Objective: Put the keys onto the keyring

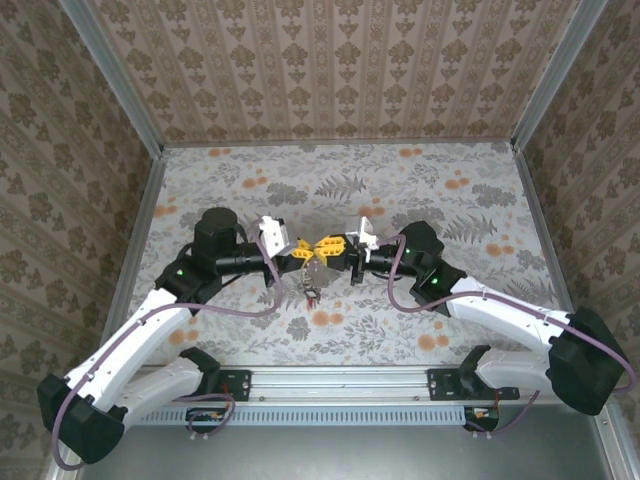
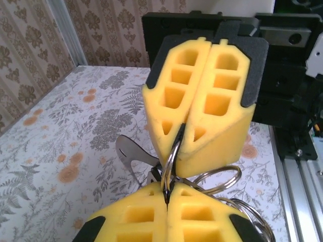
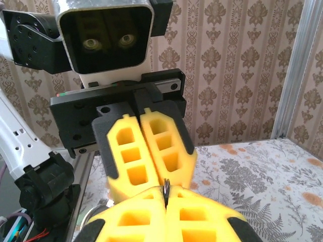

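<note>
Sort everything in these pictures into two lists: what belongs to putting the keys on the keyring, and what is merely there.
Belongs to the job:
thin grey metal wire keyring, clamped by both arms
small keys hanging below it
left arm's yellow foam fingers
right arm's yellow foam fingers

Merely there:
flower-printed table top
patterned brown wallpaper walls
silver aluminium rail
</note>
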You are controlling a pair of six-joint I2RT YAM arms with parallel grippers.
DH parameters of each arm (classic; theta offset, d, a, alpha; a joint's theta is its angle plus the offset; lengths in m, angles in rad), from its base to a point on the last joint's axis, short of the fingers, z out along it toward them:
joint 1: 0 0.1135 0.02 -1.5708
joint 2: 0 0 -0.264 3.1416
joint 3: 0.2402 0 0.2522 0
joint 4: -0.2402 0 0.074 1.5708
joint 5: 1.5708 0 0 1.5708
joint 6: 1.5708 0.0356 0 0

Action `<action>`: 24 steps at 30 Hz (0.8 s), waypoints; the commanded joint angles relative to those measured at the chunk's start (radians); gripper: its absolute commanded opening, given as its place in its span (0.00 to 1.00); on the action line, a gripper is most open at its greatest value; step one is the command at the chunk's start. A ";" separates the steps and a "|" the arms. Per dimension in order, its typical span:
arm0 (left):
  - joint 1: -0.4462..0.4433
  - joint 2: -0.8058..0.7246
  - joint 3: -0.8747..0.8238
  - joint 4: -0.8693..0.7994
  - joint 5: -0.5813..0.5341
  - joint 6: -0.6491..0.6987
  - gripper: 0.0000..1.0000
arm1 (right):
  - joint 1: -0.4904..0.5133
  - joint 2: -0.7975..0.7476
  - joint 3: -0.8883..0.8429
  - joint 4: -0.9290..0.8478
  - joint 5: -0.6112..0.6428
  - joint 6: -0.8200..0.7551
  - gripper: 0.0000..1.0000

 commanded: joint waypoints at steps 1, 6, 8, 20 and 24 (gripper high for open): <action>0.005 -0.015 0.026 -0.026 0.010 0.024 0.00 | 0.014 -0.029 0.023 0.001 -0.019 -0.039 0.00; 0.005 -0.015 0.057 -0.112 -0.034 0.058 0.00 | 0.013 -0.072 0.052 -0.200 -0.020 -0.148 0.08; 0.005 -0.016 0.072 -0.153 -0.064 0.080 0.00 | 0.013 -0.094 0.077 -0.324 -0.017 -0.225 0.17; -0.034 -0.016 0.103 -0.285 -0.165 0.205 0.00 | 0.024 -0.048 0.308 -0.870 0.058 -0.424 0.33; -0.042 -0.007 0.105 -0.285 -0.169 0.198 0.00 | 0.047 0.000 0.353 -0.901 0.117 -0.362 0.36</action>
